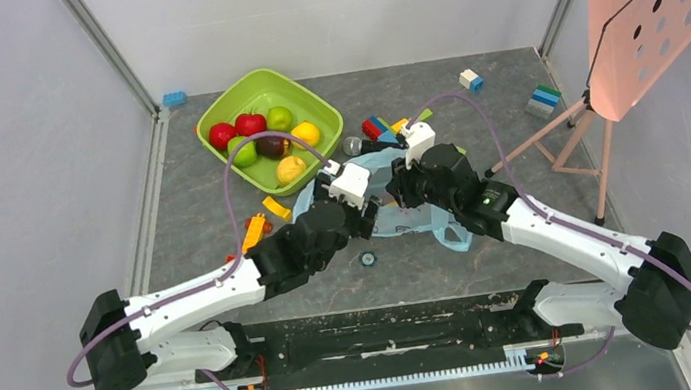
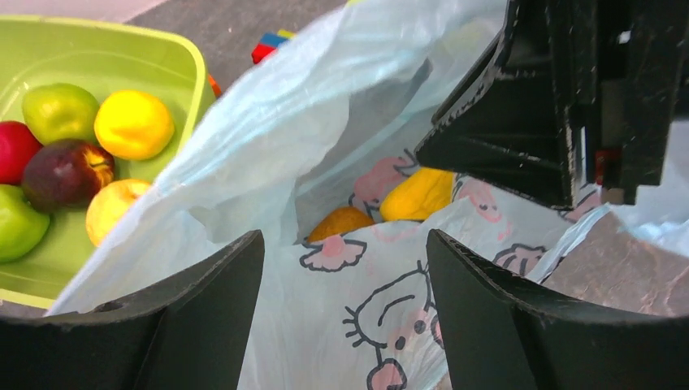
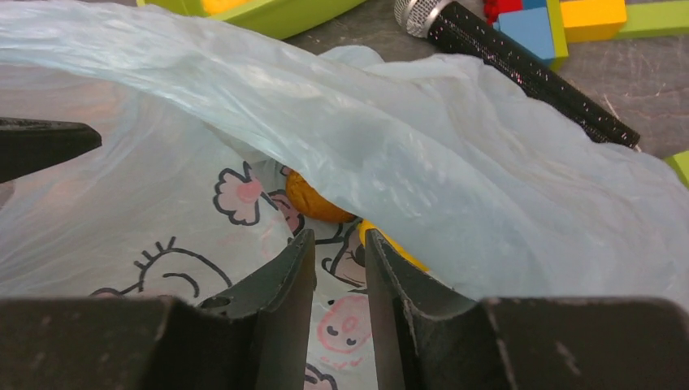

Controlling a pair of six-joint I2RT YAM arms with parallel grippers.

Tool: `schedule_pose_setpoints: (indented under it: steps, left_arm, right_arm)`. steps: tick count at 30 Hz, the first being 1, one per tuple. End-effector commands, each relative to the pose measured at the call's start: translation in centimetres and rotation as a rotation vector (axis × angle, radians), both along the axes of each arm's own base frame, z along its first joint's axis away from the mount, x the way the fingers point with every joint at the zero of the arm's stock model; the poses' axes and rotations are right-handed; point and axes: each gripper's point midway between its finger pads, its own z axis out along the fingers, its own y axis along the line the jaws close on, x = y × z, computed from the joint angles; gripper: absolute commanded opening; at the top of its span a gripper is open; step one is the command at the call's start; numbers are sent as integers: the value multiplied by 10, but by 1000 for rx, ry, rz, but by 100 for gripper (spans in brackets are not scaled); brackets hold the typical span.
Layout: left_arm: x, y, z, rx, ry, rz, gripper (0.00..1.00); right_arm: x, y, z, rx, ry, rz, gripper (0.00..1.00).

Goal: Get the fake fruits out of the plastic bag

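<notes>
The plastic bag (image 1: 436,226) lies mid-table, light blue with cartoon prints (image 2: 382,317). Its mouth gapes, and inside lie an orange fruit (image 2: 341,221) and an elongated yellow fruit (image 2: 418,195). The orange fruit (image 3: 318,203) also shows under the raised top layer (image 3: 390,154). My left gripper (image 2: 343,244) is open wide well above the bag's lower layer, in front of the mouth. My right gripper (image 3: 339,244) hovers at the mouth with its jaws a narrow gap apart and nothing between them; the top layer lies beyond its right finger. Several fruits (image 1: 258,136) sit in the green bowl (image 1: 259,87).
Coloured building blocks (image 1: 383,127) lie beyond the bag, with orange ones (image 1: 264,221) to its left. A black rod with a silver mesh head (image 3: 520,65) lies behind the bag. A pink perforated stand (image 1: 646,14) on legs rises at the right. A small round piece (image 1: 367,258) sits near the arms.
</notes>
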Motion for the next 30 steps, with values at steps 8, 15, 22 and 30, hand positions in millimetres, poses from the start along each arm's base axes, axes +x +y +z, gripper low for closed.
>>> schedule_pose_setpoints:
  steps: [8, 15, 22, 30]
  left_arm:
    - [2, 15, -80, 91, 125, 124, 81]
    - [-10, 34, -100, 33, 181, 175, 81]
    - [-10, 38, -109, 35, 195, 193, 82]
    - [-9, 31, -105, -13, 208, 176, 84]
  right_arm:
    - [-7, -4, -45, 3, 65, -21, 33]
    - [-45, 7, -92, 38, 190, 117, 32]
    - [-84, 0, -136, -18, 286, 202, 31]
    - [-98, -4, -168, -106, 355, 236, 32]
